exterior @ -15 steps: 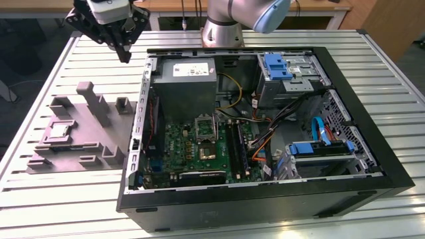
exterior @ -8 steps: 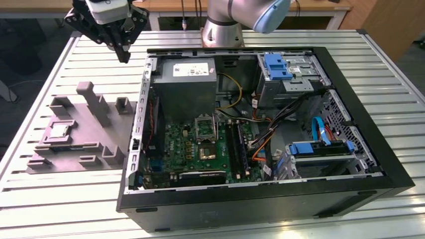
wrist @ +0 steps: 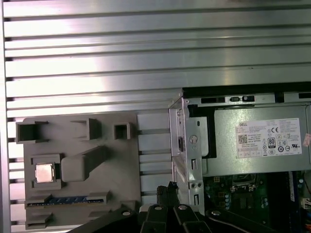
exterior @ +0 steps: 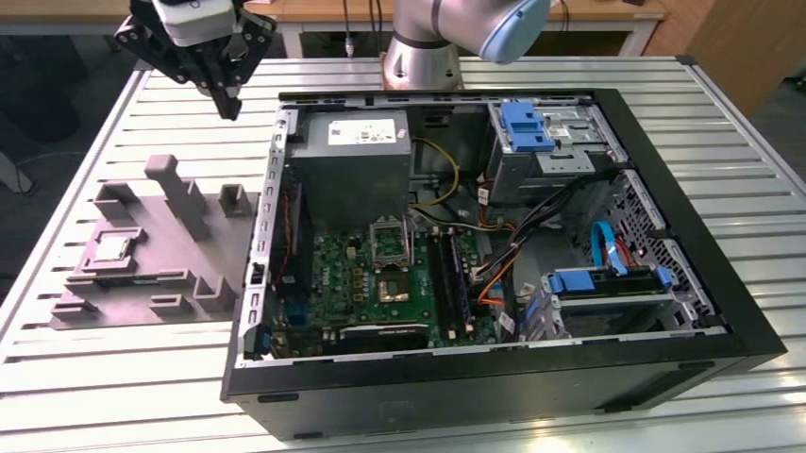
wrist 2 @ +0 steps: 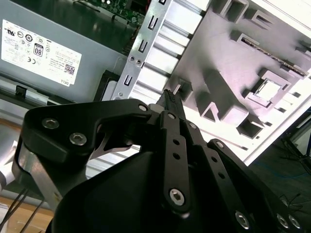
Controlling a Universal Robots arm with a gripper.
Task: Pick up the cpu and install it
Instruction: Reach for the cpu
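The cpu (exterior: 111, 248) is a small silvery square lying flat in a recess of the grey moulded tray (exterior: 151, 288), at the exterior view's left of the open computer case. The wrist views show the cpu (wrist: 44, 173) (wrist 2: 266, 90) in that same recess. My gripper (exterior: 229, 107) hangs above the table beyond the tray, near the case's far corner. Its black fingers (wrist 2: 169, 99) are shut together with nothing between them. The fingertips (wrist: 168, 188) point down beside the case wall. On the motherboard, the socket (exterior: 393, 286) shows a dark centre with its metal frame raised.
The black computer case (exterior: 705, 274) lies open on the slatted metal table (exterior: 756, 142). Inside are a grey power supply (exterior: 359, 160), cables and blue drive brackets (exterior: 527, 127). The arm's base (exterior: 428, 61) stands behind the case. Raised blocks (exterior: 176, 193) stick up from the tray.
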